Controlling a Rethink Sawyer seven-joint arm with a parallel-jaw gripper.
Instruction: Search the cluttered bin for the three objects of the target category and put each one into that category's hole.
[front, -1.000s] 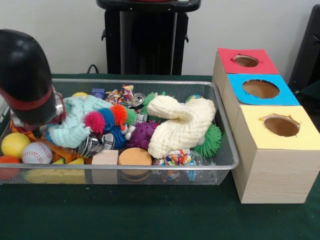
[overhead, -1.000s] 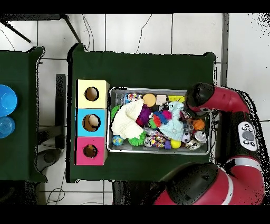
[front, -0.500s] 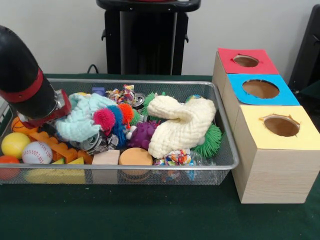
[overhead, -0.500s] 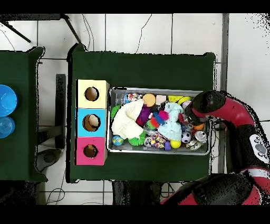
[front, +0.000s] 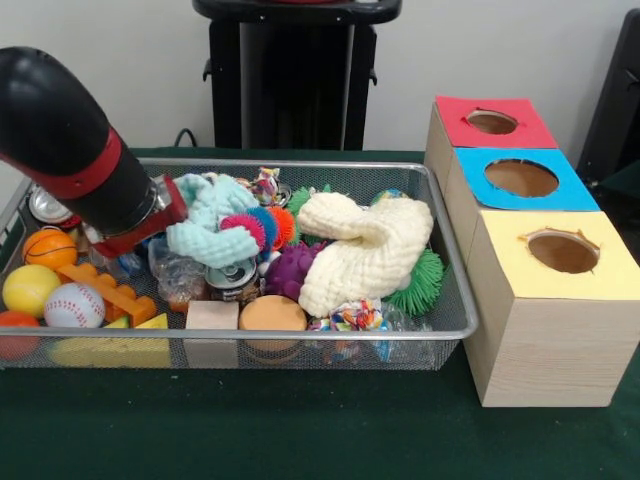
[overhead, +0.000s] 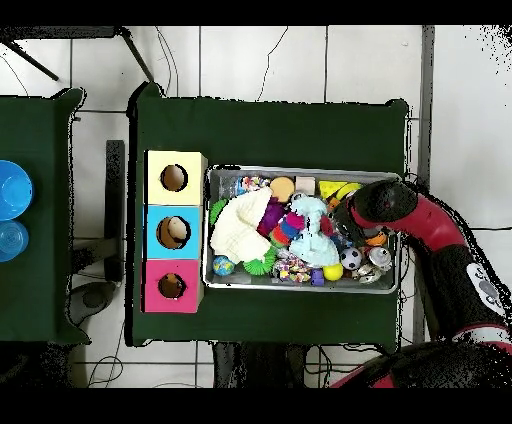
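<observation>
The wire-mesh bin (front: 300, 163) is full of toys; it also shows in the overhead view (overhead: 300, 168). My gripper (front: 185, 215) reaches in from the left, and its open tips are down beside a pale teal cloth (front: 215, 225), which lies on the pile. Pink, blue and orange spiky balls (front: 262, 226) cling to the cloth. In the overhead view the gripper (overhead: 332, 218) is right of the bin's middle, and the cloth (overhead: 305, 215) lies left of it. The red-faced hole (front: 491, 122) is on the farthest box, apart from the gripper; it also shows in the overhead view (overhead: 171, 286).
A cream cloth (front: 365, 250) covers the bin's right half. A baseball (front: 72, 305), a yellow ball (front: 28, 290), an orange ball (front: 50, 248), a wooden block (front: 212, 316) and a purple spiky ball (front: 290, 270) lie around. Blue-faced (front: 521, 178) and yellow-faced (front: 563, 250) holes sit nearer.
My arm has swung from the bin's left end toward the middle, pushing the teal cloth and spiky balls right, uncovering cans and crinkled plastic beneath.
</observation>
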